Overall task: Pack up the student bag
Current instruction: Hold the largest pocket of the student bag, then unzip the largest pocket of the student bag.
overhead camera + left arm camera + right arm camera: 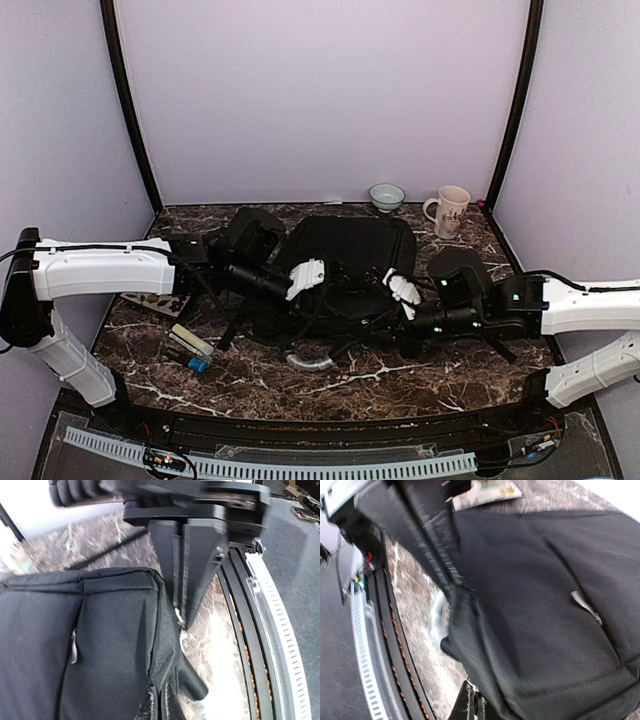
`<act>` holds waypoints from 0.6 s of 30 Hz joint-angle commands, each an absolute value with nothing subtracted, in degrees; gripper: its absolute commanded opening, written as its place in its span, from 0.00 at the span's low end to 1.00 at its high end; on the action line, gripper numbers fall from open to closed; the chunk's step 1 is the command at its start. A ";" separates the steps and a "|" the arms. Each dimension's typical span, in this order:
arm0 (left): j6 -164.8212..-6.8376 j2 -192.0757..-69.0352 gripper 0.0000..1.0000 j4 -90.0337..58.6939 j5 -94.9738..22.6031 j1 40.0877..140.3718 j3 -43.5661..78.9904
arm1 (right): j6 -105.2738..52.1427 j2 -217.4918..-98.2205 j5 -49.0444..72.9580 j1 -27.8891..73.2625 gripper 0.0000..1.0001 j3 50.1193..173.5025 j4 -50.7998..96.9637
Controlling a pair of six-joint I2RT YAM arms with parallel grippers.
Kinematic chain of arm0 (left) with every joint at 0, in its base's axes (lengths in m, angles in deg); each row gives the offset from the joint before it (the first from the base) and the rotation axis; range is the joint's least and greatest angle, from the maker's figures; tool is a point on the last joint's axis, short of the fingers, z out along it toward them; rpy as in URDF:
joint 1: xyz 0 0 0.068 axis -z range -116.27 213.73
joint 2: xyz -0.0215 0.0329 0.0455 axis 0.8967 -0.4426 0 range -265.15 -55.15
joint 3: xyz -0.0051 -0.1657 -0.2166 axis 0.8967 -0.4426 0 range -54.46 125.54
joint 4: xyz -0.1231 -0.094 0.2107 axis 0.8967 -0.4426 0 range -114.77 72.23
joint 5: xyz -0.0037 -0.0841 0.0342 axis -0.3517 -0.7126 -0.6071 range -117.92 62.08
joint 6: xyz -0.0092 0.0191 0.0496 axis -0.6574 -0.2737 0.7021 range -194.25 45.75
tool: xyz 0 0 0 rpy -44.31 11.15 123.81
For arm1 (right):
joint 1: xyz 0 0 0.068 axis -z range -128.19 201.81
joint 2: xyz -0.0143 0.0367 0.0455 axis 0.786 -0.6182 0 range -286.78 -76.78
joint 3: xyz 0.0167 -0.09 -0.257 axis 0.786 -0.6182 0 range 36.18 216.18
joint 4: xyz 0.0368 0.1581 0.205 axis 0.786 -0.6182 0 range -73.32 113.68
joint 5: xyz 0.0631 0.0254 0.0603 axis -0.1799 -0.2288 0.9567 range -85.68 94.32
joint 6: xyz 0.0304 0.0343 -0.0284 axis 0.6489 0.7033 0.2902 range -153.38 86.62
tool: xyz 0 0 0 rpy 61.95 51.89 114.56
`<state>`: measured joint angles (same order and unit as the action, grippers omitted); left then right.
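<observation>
The student bag (350,262), black fabric, lies flat in the middle of the table, straps spread around it and its silvery-grey loop handle (308,361) toward the near edge. My left gripper (306,277) is at the middle of the bag's near edge. In the left wrist view, it (159,701) is shut on a fold of the bag (100,645) at its edge. My right gripper (403,290) is at the bag's right side. In the right wrist view, it (474,701) is shut on the bag's ribbed edge (545,630). Both wrist views are blurred.
A cream mug (449,210) and a small bowl (386,196) stand at the back right. At the front left lie a pale marker (192,340), a small blue item (195,364) and a patterned flat item (155,302). Black straps trail over the table.
</observation>
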<state>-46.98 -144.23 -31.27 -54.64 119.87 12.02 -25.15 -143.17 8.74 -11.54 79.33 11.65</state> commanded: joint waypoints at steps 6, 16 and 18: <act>-47.74 -132.87 0.00 -37.87 -46.90 119.72 4.60 | -21.16 -136.58 8.77 -4.53 0.00 75.00 13.10; -48.68 -134.61 0.00 -40.58 -34.43 119.72 6.37 | -24.75 -136.19 16.08 -4.52 0.00 80.94 4.19; -49.46 -135.06 0.00 -40.69 -30.72 119.72 7.25 | -24.97 -135.24 18.19 -4.51 0.00 81.30 2.24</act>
